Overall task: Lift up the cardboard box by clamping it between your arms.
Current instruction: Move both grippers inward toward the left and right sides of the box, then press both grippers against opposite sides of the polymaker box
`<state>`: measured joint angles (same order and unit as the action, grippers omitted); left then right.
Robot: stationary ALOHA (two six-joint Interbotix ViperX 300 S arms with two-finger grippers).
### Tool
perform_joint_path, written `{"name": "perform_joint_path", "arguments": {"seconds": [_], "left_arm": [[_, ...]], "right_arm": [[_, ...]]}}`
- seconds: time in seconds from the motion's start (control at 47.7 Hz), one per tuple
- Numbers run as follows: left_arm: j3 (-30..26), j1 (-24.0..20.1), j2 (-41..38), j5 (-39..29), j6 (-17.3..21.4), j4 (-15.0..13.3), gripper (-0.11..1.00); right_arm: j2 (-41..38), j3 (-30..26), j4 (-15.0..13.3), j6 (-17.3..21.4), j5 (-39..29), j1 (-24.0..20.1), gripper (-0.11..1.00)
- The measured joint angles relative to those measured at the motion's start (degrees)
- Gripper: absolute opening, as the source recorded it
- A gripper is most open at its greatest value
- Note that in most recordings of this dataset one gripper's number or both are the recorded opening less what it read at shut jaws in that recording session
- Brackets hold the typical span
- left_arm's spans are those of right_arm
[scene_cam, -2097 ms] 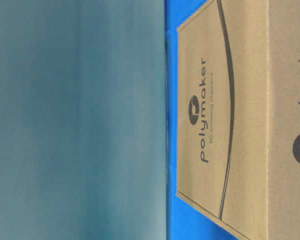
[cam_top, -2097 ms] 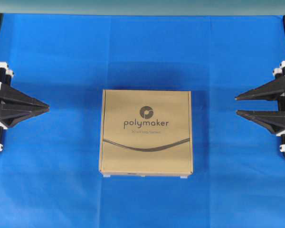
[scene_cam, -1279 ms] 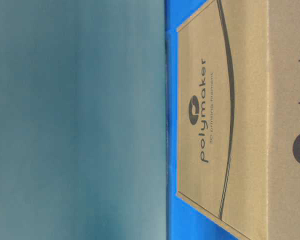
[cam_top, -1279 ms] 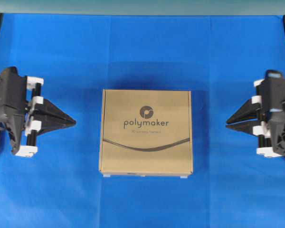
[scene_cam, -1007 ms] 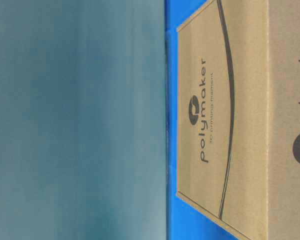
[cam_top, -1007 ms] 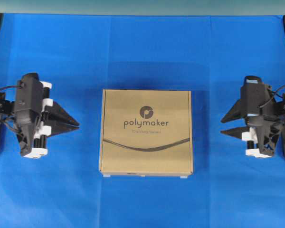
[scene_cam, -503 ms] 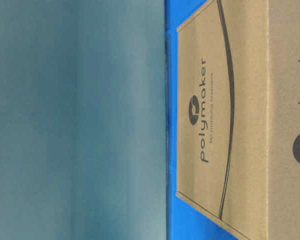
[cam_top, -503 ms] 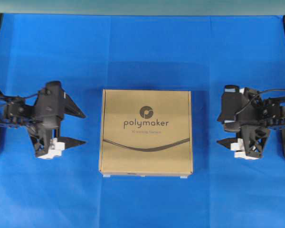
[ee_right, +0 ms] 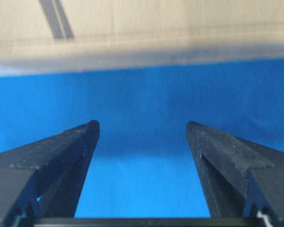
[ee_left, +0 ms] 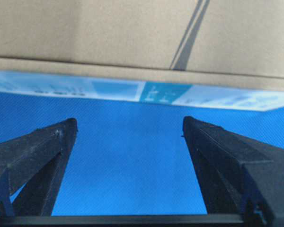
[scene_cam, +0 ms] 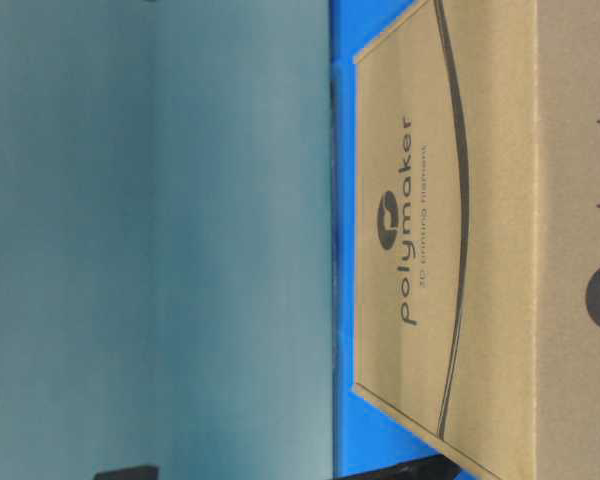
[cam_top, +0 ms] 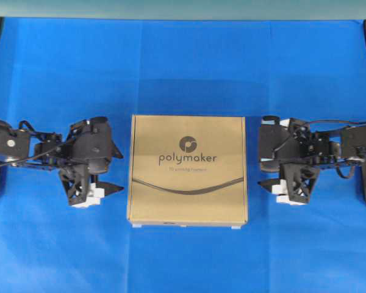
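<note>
Overhead view: the cardboard box (cam_top: 188, 170) lies flat at the centre of the blue worktop (cam_top: 189, 67), its printed face up, showing the "polymaker" logo (cam_top: 188, 157) and a curved dark line (cam_top: 188, 186). The left arm (cam_top: 24, 146) reaches in from the left edge and the right arm (cam_top: 341, 146) from the right edge, one on each side of the box.

The left claw (cam_top: 117, 171) stands just beside the box's left edge, its fingers spread wide and nothing between them. The right claw (cam_top: 263, 166) stands just beside the right edge, likewise spread and empty. Neither claw appears to touch the cardboard, though the narrow gap is hard to judge from above.

Left wrist view: both fingers (ee_left: 42, 156) frame bare blue cloth, with the box side and a pale label strip (ee_left: 146, 92) ahead.

Table-level view: the box fills the right half, shown sideways.
</note>
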<state>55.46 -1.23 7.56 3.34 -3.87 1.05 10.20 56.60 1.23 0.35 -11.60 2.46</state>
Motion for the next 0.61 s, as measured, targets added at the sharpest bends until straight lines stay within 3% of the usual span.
{"name": "perform_joint_path", "arguments": {"seconds": [0.378,0.608], "left_arm": [[-2.5,0.0,-3.1,0.1,0.1,0.0,0.87],[-4.2,-0.2,-4.7,-1.7,0.3,0.0,0.87]], "right_arm": [[-7.7,-4.6,0.0,-2.5,2.1,0.0,1.00],[-8.6,-5.4,-0.2,-2.8,2.2,0.0,1.00]]}}
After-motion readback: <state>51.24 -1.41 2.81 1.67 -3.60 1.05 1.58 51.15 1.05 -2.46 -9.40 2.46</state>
